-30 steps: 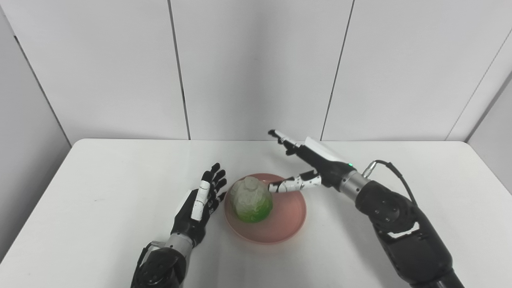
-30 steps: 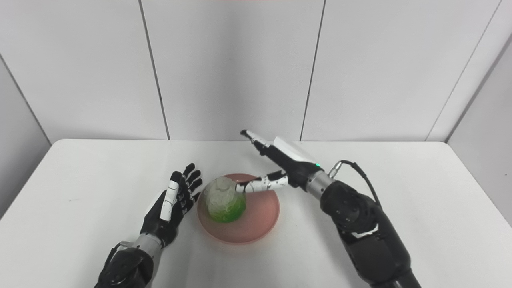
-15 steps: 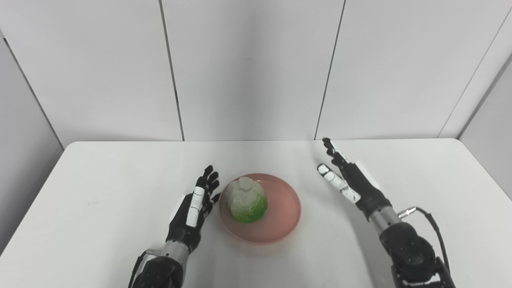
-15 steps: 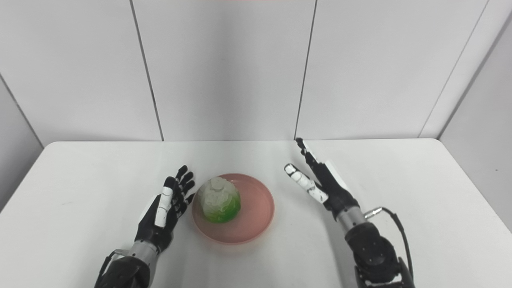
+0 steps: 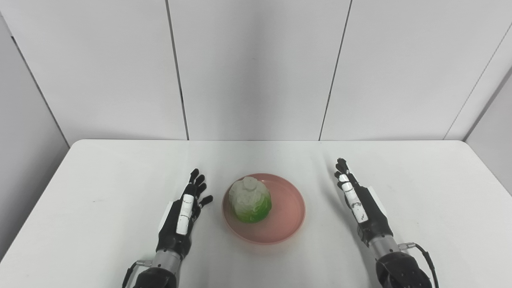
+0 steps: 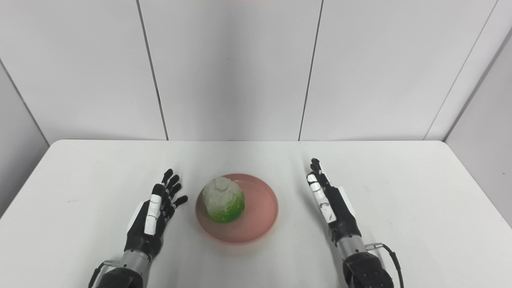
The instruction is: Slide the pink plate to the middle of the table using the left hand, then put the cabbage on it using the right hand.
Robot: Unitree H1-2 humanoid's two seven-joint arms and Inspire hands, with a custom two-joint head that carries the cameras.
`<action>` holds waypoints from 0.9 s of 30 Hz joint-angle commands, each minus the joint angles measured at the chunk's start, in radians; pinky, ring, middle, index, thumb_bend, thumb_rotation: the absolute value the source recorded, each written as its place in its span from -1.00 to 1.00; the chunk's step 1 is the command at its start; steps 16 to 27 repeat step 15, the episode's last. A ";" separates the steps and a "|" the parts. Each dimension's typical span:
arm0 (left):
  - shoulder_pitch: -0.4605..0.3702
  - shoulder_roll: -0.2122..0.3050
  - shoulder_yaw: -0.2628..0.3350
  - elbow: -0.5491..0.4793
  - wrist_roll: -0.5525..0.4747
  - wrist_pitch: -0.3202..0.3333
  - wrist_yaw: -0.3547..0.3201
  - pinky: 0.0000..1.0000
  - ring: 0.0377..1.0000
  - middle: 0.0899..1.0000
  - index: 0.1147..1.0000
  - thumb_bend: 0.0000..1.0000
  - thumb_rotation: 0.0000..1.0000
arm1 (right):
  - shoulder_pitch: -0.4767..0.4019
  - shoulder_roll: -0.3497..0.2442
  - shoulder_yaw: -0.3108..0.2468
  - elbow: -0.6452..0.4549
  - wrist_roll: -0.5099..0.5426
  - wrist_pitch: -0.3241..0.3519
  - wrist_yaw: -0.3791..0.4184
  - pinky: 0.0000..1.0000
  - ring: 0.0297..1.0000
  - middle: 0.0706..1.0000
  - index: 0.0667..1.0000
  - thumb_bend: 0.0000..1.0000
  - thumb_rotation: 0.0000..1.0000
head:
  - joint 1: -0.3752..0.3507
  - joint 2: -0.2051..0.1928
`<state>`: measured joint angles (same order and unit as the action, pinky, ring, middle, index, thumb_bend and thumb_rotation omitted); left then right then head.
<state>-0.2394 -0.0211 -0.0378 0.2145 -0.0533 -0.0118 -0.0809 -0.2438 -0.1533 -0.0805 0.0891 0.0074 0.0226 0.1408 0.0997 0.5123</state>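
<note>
One cabbage [image 5: 250,200] stands upright in the left half of one pink plate [image 5: 286,216], pale stem end up and green end down, its long axis roughly vertical. The plate lies near the middle of the white surface [image 5: 100,180]. The left hand [image 5: 183,214] and right hand [image 5: 359,203] flank the plate, each apart from it, fingers spread, holding nothing.

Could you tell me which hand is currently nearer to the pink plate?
Left. The left hand lies open just beside the pink plate, not touching; the right hand is open farther off on its other side.
</note>
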 commanded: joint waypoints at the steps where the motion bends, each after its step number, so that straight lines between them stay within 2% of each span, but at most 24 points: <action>1: 0.034 -0.003 -0.001 -0.010 0.026 0.009 0.024 1.00 0.99 1.00 1.00 0.68 1.00 | -0.001 0.005 -0.002 -0.017 0.033 -0.059 0.002 1.00 1.00 1.00 1.00 -0.07 1.00 | -0.004 0.000; 4: 0.040 -0.004 0.002 -0.004 0.032 -0.001 0.032 0.99 0.98 1.00 1.00 0.63 1.00 | 0.007 0.017 -0.008 0.011 0.075 -0.075 0.010 1.00 1.00 1.00 1.00 -0.27 1.00 | -0.013 -0.001; 9: 0.028 -0.005 0.020 0.026 -0.008 -0.012 0.020 1.00 0.98 0.98 0.98 0.59 1.00 | 0.007 0.011 0.004 0.059 0.060 -0.093 -0.004 1.00 1.00 1.00 1.00 -0.42 1.00 | -0.011 0.000; 15: 0.018 -0.002 0.018 0.052 -0.002 -0.035 0.020 0.97 0.94 0.95 0.95 0.47 1.00 | -0.013 0.009 0.007 0.128 0.047 -0.109 -0.019 1.00 1.00 1.00 1.00 -0.40 1.00 | -0.013 0.001; 27: 0.018 -0.002 0.018 0.052 -0.002 -0.035 0.020 0.97 0.94 0.95 0.95 0.47 1.00 | -0.013 0.009 0.007 0.128 0.047 -0.109 -0.019 1.00 1.00 1.00 1.00 -0.40 1.00 | -0.013 0.001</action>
